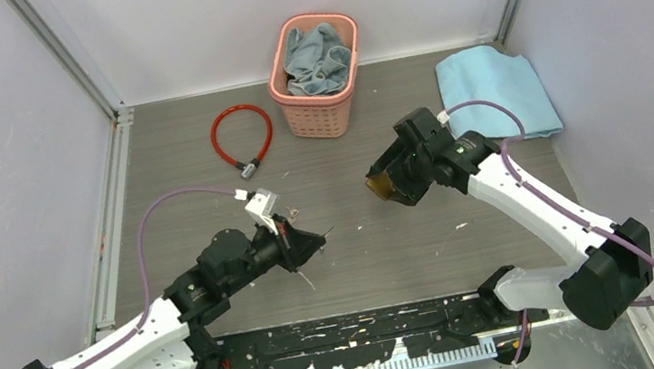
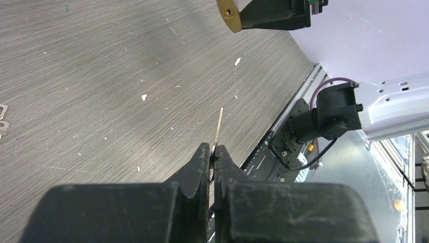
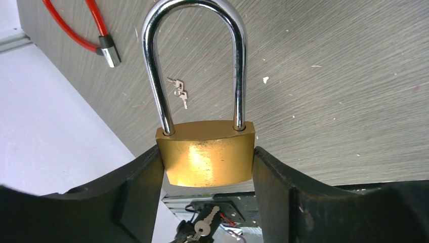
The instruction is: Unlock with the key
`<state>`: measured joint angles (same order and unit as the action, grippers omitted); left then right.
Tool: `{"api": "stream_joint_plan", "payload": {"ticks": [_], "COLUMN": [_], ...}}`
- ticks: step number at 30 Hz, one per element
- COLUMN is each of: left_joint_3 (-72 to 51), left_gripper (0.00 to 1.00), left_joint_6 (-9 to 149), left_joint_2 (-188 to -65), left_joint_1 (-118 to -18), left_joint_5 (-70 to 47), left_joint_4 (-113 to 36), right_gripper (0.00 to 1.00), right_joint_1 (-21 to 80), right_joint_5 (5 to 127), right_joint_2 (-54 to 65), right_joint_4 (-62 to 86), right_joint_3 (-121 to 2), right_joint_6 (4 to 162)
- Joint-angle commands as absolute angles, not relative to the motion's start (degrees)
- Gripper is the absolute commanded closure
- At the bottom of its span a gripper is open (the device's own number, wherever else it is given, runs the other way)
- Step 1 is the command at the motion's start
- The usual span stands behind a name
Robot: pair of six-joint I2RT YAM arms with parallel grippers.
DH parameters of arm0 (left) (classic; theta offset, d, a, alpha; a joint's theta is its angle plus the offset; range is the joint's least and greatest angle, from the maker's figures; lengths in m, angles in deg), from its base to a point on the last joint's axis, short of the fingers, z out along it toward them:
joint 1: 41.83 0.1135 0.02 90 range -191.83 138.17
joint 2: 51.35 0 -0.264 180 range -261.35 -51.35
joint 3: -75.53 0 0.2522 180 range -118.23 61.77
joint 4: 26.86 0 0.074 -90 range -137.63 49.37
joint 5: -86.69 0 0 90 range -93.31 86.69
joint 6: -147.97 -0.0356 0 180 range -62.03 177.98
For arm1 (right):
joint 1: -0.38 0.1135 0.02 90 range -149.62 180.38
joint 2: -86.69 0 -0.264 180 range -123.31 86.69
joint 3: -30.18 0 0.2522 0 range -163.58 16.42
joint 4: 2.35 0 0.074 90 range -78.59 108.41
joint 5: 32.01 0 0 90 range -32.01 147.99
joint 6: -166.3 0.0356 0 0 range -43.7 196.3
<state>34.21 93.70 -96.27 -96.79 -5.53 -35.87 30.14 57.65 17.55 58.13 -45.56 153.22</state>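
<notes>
A brass padlock (image 3: 205, 159) with a long steel shackle (image 3: 152, 71), closed, is clamped by its body between the fingers of my right gripper (image 3: 207, 158). It is held above the table at centre right (image 1: 382, 183). My left gripper (image 2: 213, 152) is shut on a small silver key (image 2: 219, 125), whose blade sticks out past the fingertips. The key points toward the padlock (image 2: 230, 15), with a clear gap between them. The key also shows below the padlock in the right wrist view (image 3: 202, 226). In the top view the left gripper (image 1: 313, 243) is left of the padlock.
A red cable lock (image 1: 242, 139) lies at the back left. A pink basket (image 1: 316, 75) holding grey cloth stands at the back centre. A blue cloth (image 1: 495, 94) lies at the back right. A spare key set (image 3: 178, 92) lies on the table.
</notes>
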Motion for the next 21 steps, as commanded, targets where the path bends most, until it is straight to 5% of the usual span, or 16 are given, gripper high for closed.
{"api": "stream_joint_plan", "payload": {"ticks": [1,11,21], "left_joint_3": [30.29,27.88,25.05], "left_gripper": [1.00,1.00,1.00], "left_joint_6": [94.82,96.36,97.18], "left_joint_2": [-97.92,-104.22,-111.91], "left_joint_1": [-96.68,-96.76,-97.54], "left_joint_5": [-6.95,-8.17,-10.02], "left_joint_4": [-30.46,-24.33,-19.59], "right_gripper": [0.99,0.99,0.99], "right_joint_1": [30.09,30.45,34.22], "right_joint_5": [57.20,56.80,54.10], "right_joint_2": [19.48,24.88,22.98], "right_joint_4": [57.87,56.41,58.99], "right_joint_3": [-49.44,-44.92,-48.39], "right_joint_6": [158.46,174.14,171.47]}}
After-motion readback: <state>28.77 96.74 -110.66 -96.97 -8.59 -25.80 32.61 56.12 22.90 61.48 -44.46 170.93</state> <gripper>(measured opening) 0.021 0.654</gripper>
